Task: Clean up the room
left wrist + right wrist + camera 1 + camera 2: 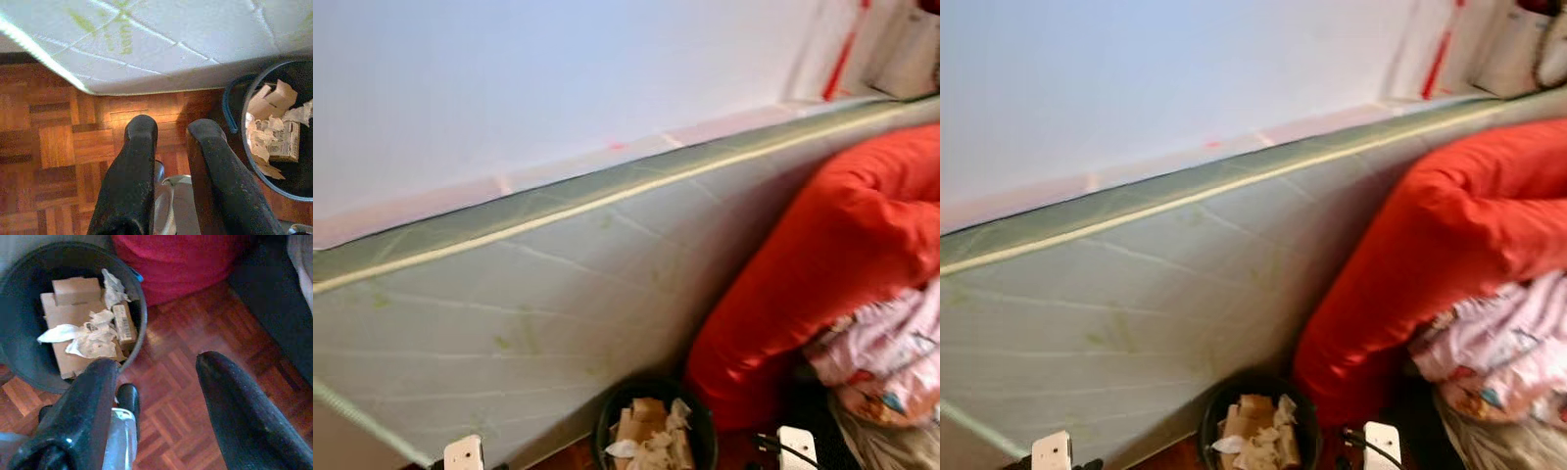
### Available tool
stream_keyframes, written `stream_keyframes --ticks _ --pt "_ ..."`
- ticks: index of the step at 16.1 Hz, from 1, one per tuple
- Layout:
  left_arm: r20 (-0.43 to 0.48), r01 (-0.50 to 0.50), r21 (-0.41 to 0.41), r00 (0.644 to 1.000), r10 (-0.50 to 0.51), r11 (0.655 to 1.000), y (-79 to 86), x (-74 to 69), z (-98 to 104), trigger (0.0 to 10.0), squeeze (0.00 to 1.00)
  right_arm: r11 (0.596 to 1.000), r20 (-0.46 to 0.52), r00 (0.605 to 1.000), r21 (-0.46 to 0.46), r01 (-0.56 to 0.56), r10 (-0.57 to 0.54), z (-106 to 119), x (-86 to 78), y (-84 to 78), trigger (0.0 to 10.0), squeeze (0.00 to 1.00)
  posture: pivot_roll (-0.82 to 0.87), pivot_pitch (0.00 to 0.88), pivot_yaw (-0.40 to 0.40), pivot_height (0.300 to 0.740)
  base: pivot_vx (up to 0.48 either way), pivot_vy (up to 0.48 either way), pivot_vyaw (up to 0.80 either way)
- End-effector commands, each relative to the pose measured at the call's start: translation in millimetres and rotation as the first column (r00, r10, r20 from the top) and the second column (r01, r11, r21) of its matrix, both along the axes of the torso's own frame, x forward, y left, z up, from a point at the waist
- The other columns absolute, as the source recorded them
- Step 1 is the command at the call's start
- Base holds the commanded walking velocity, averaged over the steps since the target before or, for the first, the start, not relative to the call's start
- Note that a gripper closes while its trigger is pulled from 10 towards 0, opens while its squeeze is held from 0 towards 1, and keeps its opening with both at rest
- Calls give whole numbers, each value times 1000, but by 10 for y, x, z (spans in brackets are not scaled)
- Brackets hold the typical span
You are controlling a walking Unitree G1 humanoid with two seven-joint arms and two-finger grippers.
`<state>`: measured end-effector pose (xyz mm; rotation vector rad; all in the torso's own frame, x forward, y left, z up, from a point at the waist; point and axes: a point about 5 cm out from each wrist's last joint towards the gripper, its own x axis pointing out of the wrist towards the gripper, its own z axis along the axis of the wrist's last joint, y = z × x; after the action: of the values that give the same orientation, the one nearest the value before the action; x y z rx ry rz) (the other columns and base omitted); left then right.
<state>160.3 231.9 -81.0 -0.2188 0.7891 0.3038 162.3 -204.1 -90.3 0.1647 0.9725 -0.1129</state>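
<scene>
A black bin point(656, 426) sits on the wooden parquet floor point(195, 396), close against the side of a pale quilted mattress point(529, 313) and just beside a big red cushion point(822, 264). The bin holds flattened cardboard boxes point(73, 323) and crumpled white paper point(93, 335). A blue handle point(229, 110) curves along the bin's rim.

The left pincer point(171, 132) hangs low over the floor near the mattress corner, the bin off to one side of it. Its two black fingers are a little apart with nothing between them. The right pincer point(156, 367) hangs above the floor beside the bin, its fingers spread wide and empty.

Beyond the mattress, there is a white wall, with a faint pink edge. At the cushion's right lies a bundle of pink patterned cloth point(886, 357). A dark object, too blurred to name, lies on the floor below that cloth.
</scene>
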Motion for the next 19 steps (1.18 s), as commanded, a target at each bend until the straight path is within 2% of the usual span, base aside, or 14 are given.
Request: stream_keyframes --ticks 1,9,17,19 --pt "-26 -6 -10 1000 5 1000 -8 -60 -33 10000 0 1000 2 1000 -9 1 -1 1 -8 -22 10000 0 158 0 -47 740 -270 0 0" --pt "-20 -5 -11 1000 5 1000 -19 -54 -31 10000 0 1000 -4 1000 -12 -7 7 -1 -17 -34 10000 0 152 0 -48 740 -268 0 0" --pt "-24 -7 -13 1000 7 1000 -30 -56 -36 10000 0 1000 -1 1000 -6 -7 7 1 -14 -31 10000 0 151 0 -50 740 0 0 0" --pt "-24 -8 -14 1000 8 1000 -29 -57 -36 10000 0 1000 -5 1000 -3 -4 4 -1 -15 -28 10000 0 150 0 -50 740 0 0 -769"
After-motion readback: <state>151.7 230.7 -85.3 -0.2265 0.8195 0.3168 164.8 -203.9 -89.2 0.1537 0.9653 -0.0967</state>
